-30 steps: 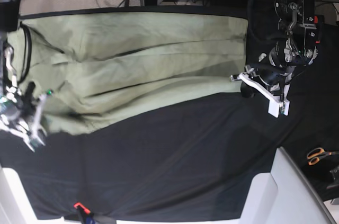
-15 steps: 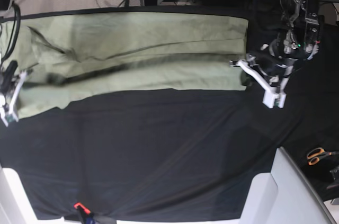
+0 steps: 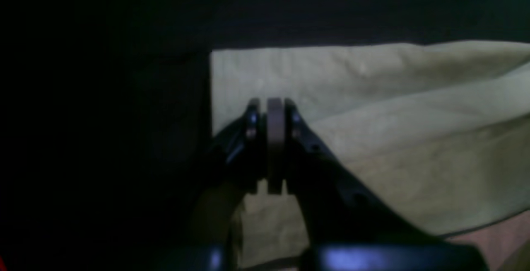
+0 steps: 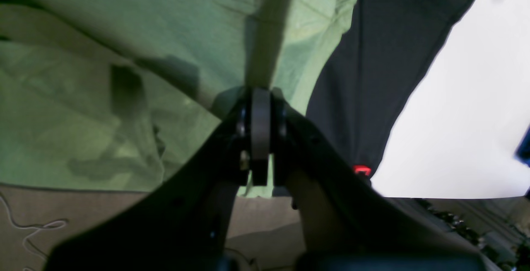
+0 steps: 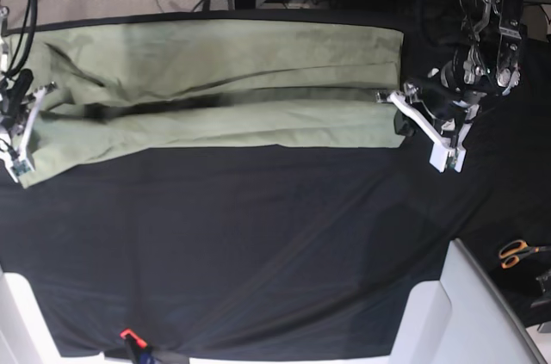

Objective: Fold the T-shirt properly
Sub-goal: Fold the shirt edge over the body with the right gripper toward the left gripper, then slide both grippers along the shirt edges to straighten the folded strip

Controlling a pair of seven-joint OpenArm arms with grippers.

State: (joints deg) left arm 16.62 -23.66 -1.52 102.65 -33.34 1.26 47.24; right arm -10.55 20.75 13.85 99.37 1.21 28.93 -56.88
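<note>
Both tips should carry the fold in step: the left end effector (image 3: 271, 105) is pressed together, with the T-shirt (image 5: 224, 127) apparently pinched in it, and the right end effector (image 4: 261, 97) is closed the same way on the cloth at the other end. Keep the span between them just taut — enough to hold the fold line straight, not so much that the knit stretches. The right end looks less squared than the left, so I would level that side before laying the layer down, then lower both tips together, open them gently and back away without dragging the top layer.

The T-shirt lies on the black cloth (image 5: 250, 252) over the tabletop, stretching from one end effector to the other. It is a soft, pale sage green, plain where it shows, and gathered into a wide, low bundle with long bands running between the grips. A dark shadow behind the front band suggests that it is partly raised. Beside the left end effector the side edge is fairly neat; around the right one there are creases and loose, uneven overlaps — that end will probably need smoothing. The collar cannot be made out.
</note>
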